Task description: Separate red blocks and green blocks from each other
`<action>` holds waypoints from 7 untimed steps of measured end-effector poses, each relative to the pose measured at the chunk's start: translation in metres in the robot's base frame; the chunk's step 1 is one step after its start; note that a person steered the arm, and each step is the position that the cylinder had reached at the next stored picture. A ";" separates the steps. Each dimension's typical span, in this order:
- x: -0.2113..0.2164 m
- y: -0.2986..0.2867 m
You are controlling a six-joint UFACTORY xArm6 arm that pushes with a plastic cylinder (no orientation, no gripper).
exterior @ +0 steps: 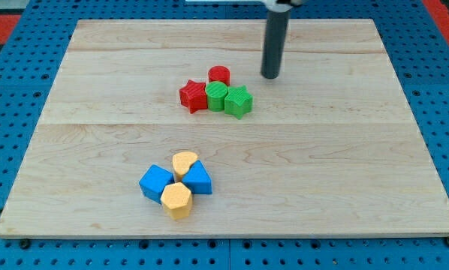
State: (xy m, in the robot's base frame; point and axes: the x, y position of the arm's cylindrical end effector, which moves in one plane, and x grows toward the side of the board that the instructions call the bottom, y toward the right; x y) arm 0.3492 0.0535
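A red star block (192,96) lies left of a green round block (215,97), touching it. A green star block (239,101) touches the green round block on its right. A red round block (219,76) sits just above the green round block. My tip (270,76) stands on the board to the right of the red round block and above the green star, apart from both.
A second cluster lies toward the view's bottom: a blue block (156,182), a blue triangle-like block (198,179), a yellow block (184,163) and another yellow block (176,200). The wooden board (360,187) rests on a blue perforated table.
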 end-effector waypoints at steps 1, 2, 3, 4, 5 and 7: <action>0.016 -0.043; 0.016 -0.065; 0.016 -0.111; 0.016 -0.130; 0.025 -0.135; 0.041 -0.092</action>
State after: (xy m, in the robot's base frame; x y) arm 0.3902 -0.0388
